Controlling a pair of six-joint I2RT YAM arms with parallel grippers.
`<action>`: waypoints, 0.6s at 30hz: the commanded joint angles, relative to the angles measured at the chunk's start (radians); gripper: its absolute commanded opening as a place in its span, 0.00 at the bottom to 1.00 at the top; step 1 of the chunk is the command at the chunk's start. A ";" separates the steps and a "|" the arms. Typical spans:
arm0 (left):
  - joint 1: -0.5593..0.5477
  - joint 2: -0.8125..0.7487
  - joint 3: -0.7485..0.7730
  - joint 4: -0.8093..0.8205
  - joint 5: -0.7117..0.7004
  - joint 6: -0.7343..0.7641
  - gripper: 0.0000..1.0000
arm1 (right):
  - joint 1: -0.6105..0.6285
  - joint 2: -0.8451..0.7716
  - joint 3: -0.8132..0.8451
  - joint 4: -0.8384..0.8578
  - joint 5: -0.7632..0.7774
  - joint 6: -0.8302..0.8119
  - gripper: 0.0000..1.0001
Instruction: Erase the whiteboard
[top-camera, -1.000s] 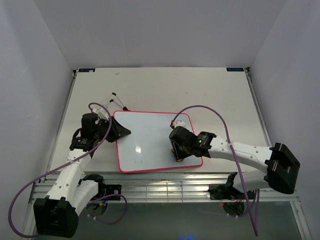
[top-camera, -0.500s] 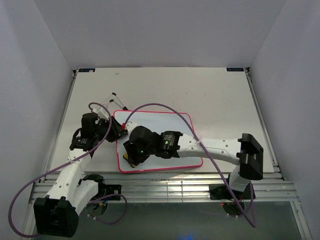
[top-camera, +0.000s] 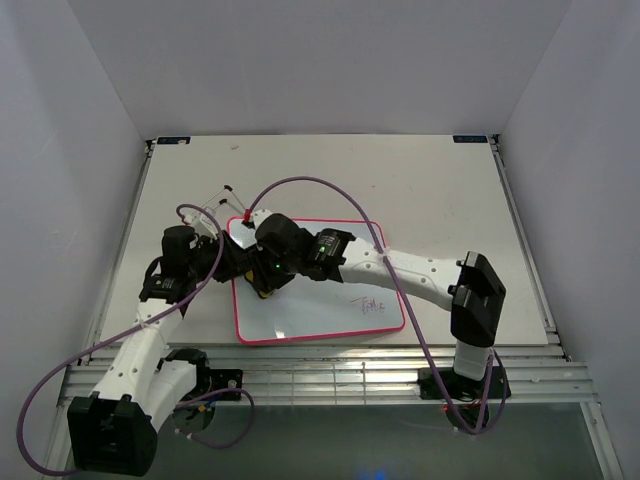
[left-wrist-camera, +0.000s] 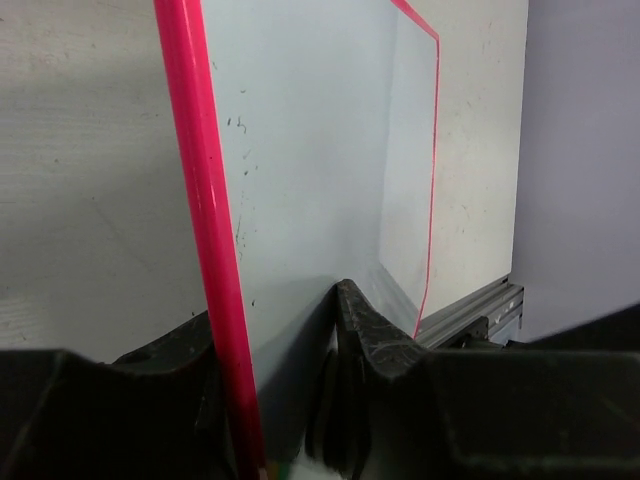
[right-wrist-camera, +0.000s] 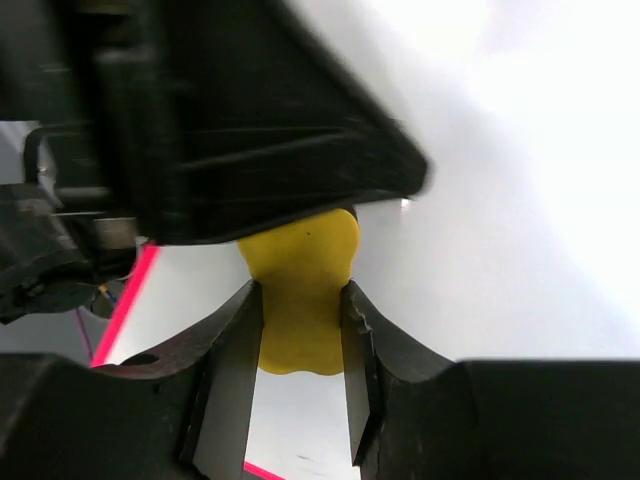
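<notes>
Judging by the layout, the wiping step is under way. The whiteboard (top-camera: 310, 300) is propped at a slant on the bench (top-camera: 430, 180), just ahead of the two arm bases. At the whiteboard's near-right corner, a scrawl of pink-grey handwriting (top-camera: 372, 303) is showing, not yet wiped. On the whiteboard's left edge, the left end effector (left-wrist-camera: 270, 325) is clamping the pink frame between its fingers, apparently bracing the board. Toward the whiteboard's far-left corner, the right end effector (right-wrist-camera: 300, 330) is pinching a yellow eraser block (right-wrist-camera: 300, 265) by its sides. The block appears to be meeting the white surface close to the left end effector. Just beyond that corner, the thin black stand legs (top-camera: 222, 200) are poking out over the bench. The next move is probably calling for a diagonal sweep of the eraser to the near-right corner, pressed flat, with the left end effector steadying the frame.
</notes>
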 joint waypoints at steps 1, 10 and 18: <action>-0.005 -0.048 0.011 0.073 -0.026 0.115 0.00 | -0.091 0.046 -0.035 -0.062 0.110 -0.032 0.33; -0.007 -0.045 0.006 0.089 0.006 0.115 0.00 | -0.148 0.026 -0.058 -0.082 0.113 -0.024 0.33; -0.005 -0.040 0.006 0.099 0.029 0.115 0.00 | -0.004 0.160 0.213 -0.126 0.029 -0.042 0.33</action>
